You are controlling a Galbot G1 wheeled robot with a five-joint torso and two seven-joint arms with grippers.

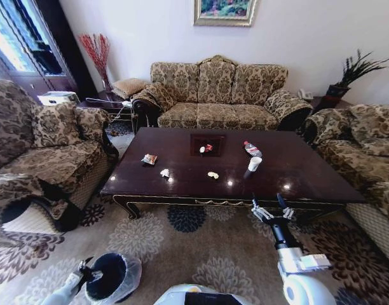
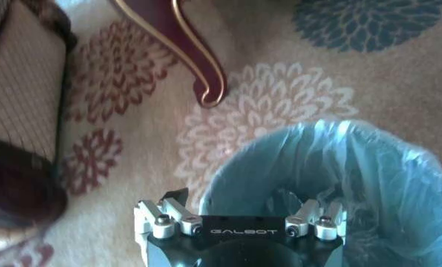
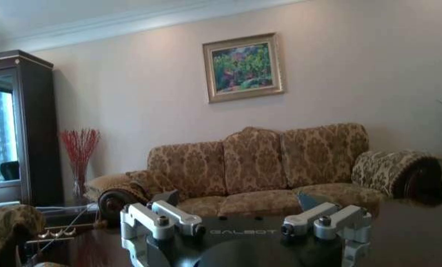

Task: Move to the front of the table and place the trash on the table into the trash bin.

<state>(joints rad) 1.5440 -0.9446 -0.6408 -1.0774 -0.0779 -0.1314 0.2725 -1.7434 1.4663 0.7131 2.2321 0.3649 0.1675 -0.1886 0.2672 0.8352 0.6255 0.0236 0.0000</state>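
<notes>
litter lies scattered over the table point(image 1: 296, 168), which stands ahead of both grippers on a flowered carpet point(image 1: 188, 244). the right gripper point(image 1: 272, 210) is raised just in front of the table's carved near edge, its jaws spread open and empty, fingers pointing toward the tabletop. nearest beyond those open jaws stands a white paper cup point(image 1: 254, 164), and just past it lies a clear plastic bottle point(image 1: 252, 149) with a red cap. further off to the left of the jaws sit a yellowish scrap point(image 1: 212, 175), a white crumpled paper point(image 1: 164, 173) and a snack packet point(image 1: 149, 159), each apart from the others; a red-white wrapper point(image 1: 206, 148) rests near the middle of the table on a dark square inlay. in the right wrist view the same gripper point(image 3: 247, 214) faces a patterned sofa point(image 3: 265, 167) and a framed painting point(image 3: 243, 67) on the wall. the left gripper point(image 1: 86, 274) is low by the robot's left side, and the trash bin point(image 1: 113, 276), lined with a translucent bag, sits right at its jaws. in the left wrist view the left gripper point(image 2: 243, 214) meets the bin's rim point(image 2: 280, 147), one finger outside the bag and one inside, but i cannot tell whether the jaws pinch it. a curved table leg point(image 2: 205, 72) stands on the carpet beyond the bin.
</notes>
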